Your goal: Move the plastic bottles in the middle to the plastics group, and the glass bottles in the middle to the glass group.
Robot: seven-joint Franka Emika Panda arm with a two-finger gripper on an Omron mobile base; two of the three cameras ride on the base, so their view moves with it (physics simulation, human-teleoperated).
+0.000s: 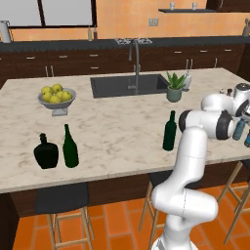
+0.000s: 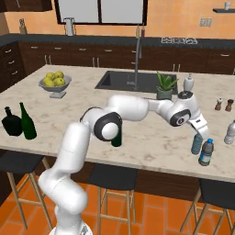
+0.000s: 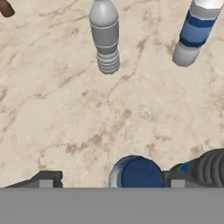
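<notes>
Orange walls [image 1: 127, 19] and tiled floor [image 1: 117, 224], dark cabinets [image 1: 73, 61] far back, window [image 2: 101, 10], stools [image 1: 61, 200] near the marble table [image 1: 122, 127].

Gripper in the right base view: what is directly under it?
Under the gripper, a small plastic bottle stands upright on the counter, another bottle beside it. The hand view shows its cap between open fingers; its base is hidden.

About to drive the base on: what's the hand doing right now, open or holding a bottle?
Hand: open, fingers spread either side of a blue-capped plastic bottle standing on the counter; not gripping it.
</notes>
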